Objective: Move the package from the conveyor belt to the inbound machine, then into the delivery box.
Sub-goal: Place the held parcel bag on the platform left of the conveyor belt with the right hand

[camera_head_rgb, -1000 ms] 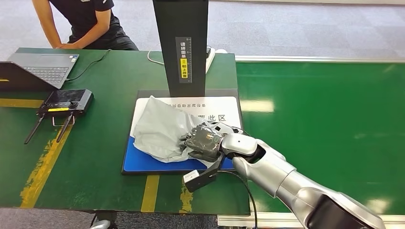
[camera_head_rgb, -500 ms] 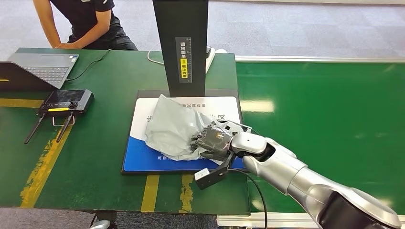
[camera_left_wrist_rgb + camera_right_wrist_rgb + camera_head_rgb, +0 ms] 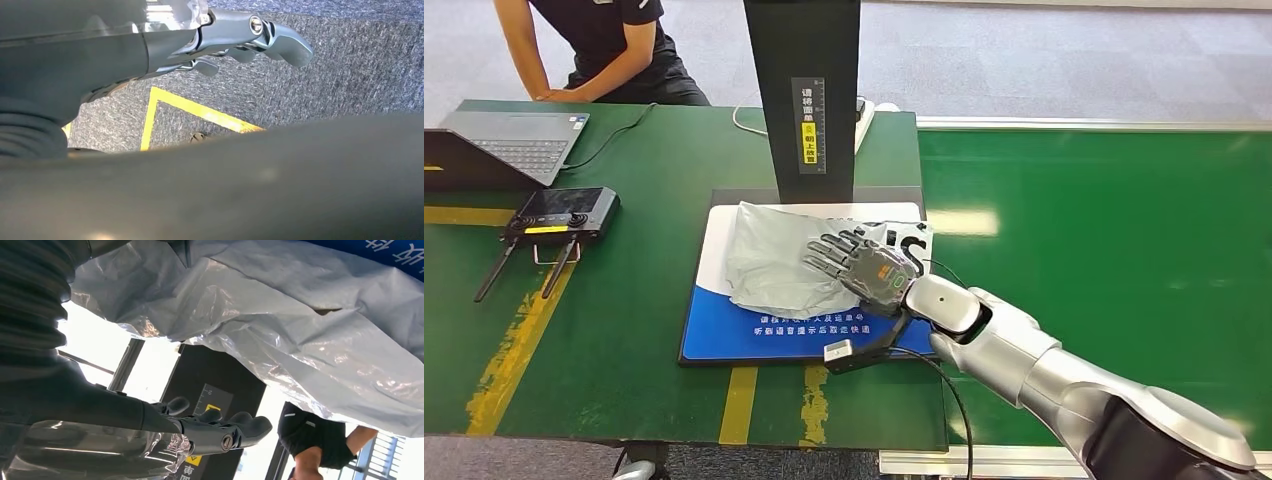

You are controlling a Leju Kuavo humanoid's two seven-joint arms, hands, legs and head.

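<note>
Scan step in hand. Lower right of the head view: right hand (image 3: pixel 870 268) spread flat over the grey package (image 3: pixel 774 262), gripping nothing. Package lying mid-frame on the inbound machine (image 3: pixel 724 335) pad, below its black column. Next: regrasp, carry to the delivery box. Left wrist view alone: left hand (image 3: pixel 240 37) open, holding nothing, over floor.

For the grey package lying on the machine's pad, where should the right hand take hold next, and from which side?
Probably the raised, crumpled edge of the grey package nearest the right hand, coming from the robot's right. The bag lies slack and flat on the pad, so a bunched fold offers more to pinch.
</note>
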